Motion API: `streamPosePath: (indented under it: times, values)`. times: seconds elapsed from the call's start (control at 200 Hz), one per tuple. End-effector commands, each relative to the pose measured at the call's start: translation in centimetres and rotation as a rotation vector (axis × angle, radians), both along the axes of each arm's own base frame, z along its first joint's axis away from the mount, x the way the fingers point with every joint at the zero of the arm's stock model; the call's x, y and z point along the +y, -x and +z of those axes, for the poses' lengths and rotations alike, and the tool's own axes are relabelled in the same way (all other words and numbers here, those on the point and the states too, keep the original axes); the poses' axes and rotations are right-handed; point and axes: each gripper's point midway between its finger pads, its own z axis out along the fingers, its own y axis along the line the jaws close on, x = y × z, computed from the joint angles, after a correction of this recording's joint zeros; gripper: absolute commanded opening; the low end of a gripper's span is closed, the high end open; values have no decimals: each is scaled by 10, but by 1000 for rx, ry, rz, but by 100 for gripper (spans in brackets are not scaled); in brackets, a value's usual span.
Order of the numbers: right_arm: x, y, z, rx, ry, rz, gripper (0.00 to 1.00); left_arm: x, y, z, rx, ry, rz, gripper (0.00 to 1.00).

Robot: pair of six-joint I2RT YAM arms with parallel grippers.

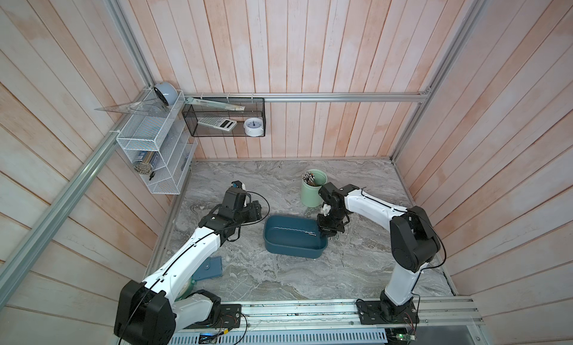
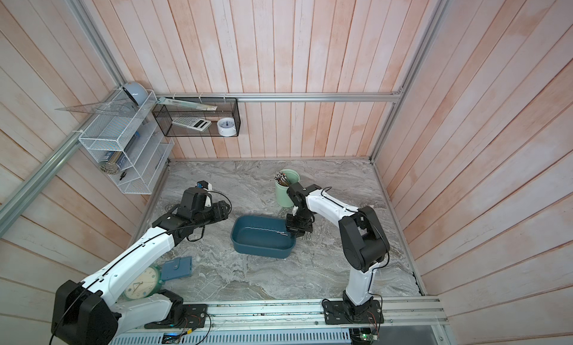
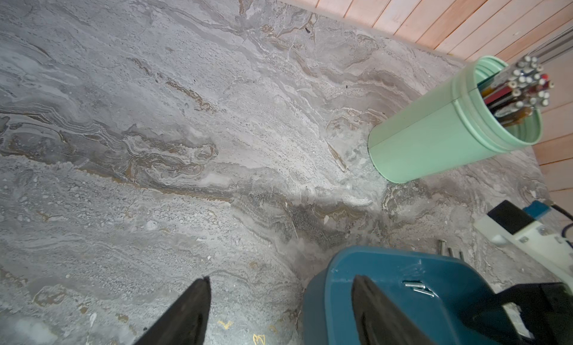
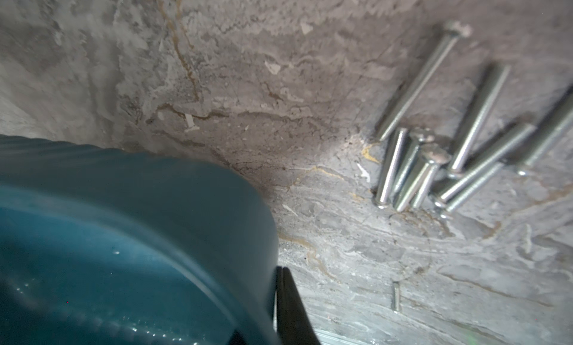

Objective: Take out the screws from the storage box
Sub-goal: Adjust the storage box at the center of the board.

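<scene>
Teal plastic storage box (image 1: 288, 250), rounded corners, sat mid marble table (image 1: 279, 281). R gripper (image 4: 281, 270) shut on its right rim, pinching the box wall; L gripper (image 3: 280, 280) partly open, empty. R wrist view resolved threaded metal screws (image 4: 415, 173) heaped just outside; L wrist caught two inside. Mint cylindrical cup (image 3: 434, 135) behind.

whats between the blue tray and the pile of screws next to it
Only bare marble table: in the right wrist view the screws lie clear of the tray, nothing in the gap.
</scene>
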Motion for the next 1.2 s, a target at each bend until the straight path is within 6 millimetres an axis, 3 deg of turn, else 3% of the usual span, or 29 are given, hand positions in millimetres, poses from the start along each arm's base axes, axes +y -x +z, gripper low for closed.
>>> streamPosePath:
  times: [0.0, 0.255, 0.59, 0.79, 0.915, 1.02, 1.06, 1.13, 1.19]
  values:
    - [-2, -11, -6, -51, 60, 42, 0, 0, -2, -3, -2, -3, -9, 77]
    - [1, -25, -16, -128, 106, 37, 0, -1, -1, -6, 7, -3, -13, 77]
    - [-1, -34, -20, -190, 147, 44, 17, 0, -2, -6, 7, -8, -11, 77]
    - [-7, -43, -10, -263, 160, 24, 23, 0, -2, -7, 10, -10, -10, 77]
    - [-16, -52, 14, -378, 168, -11, 29, 1, -2, -6, 6, -12, -8, 77]
    - [-33, -60, 41, -502, 201, -49, 44, 1, -2, -6, 5, -12, -7, 77]
    - [-43, -62, 50, -547, 223, -69, 54, 1, -2, -6, 6, -13, -8, 77]
    - [-65, -64, 64, -620, 290, -130, 96, 1, -2, -6, 6, -11, -8, 77]
    - [-86, -66, 76, -693, 352, -199, 98, 1, -2, -6, 4, -13, -7, 77]
